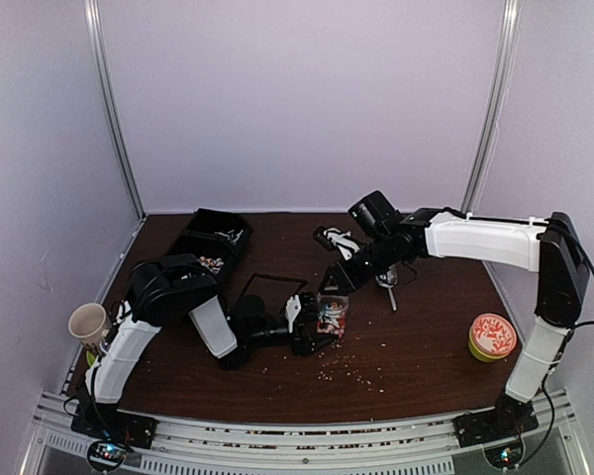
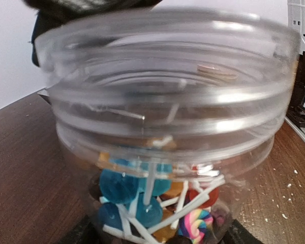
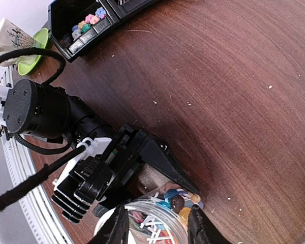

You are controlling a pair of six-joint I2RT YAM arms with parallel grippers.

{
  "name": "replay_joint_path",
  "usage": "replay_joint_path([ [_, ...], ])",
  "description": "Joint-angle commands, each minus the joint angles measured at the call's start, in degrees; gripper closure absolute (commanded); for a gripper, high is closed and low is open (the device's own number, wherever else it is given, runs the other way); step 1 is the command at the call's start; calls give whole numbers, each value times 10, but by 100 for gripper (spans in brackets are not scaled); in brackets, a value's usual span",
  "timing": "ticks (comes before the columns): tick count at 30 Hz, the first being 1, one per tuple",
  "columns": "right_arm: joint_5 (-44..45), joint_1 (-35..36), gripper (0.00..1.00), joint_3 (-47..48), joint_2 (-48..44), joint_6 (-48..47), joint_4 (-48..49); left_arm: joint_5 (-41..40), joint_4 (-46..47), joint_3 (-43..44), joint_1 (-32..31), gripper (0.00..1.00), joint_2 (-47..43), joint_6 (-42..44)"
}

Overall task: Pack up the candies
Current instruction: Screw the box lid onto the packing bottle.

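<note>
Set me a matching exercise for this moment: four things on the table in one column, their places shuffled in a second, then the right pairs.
Things:
1. clear plastic jar
2. black compartment tray
3. pale paper cup
4. round yellow-green tub with a red patterned lid

Places:
A. right side, on its own
B. far left corner
C. near left edge
D. centre, with colourful candies inside

Pairs: 1-D, 2-B, 3-C, 4-A
</note>
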Motion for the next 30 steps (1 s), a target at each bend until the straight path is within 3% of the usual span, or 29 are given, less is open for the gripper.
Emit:
replay_joint_path([
  [1,-23,-3,61,-19,-2,11,9,6,8,-4,4,33,15,-1],
  [7,-16,-5,62,-47,-38,31,18,-6,8,-7,4,34,14,-1],
  [30,-38,-30,91,-154,-101,85,58,-19,24,-15,10,40,14,-9],
])
